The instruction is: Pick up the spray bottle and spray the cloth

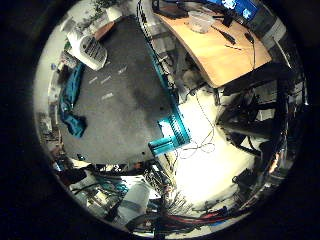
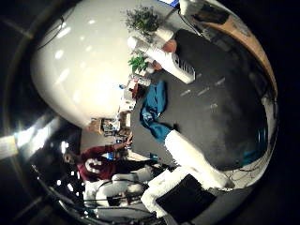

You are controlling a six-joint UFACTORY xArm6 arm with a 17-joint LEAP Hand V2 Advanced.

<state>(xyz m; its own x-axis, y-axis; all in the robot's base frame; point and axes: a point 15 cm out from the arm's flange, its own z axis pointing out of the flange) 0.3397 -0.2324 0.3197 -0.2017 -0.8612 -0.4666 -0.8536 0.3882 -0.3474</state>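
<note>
While we hover high over the dark mat [image 1: 125, 110], hand [image 2: 187, 164] fingers straight, holding nothing, white spray bottle [image 2: 171, 61] standing upright, teal cloth [image 2: 152, 110] crumpled nearby, potted plants [image 2: 140, 21] and wooden desk [image 1: 215, 47] beyond the mat edges.

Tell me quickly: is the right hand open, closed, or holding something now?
Right hand: open, fingers straight, holding nothing; the spray bottle stands on the table.

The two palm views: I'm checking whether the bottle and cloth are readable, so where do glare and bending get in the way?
Thumb side view: glare whitens the floor beyond the dark table, whose edge bows strongly; the teal cloth stays legible. Little finger side view: a bright floor patch washes out beside the table; the white spray bottle sits small near the curved rim.
</note>
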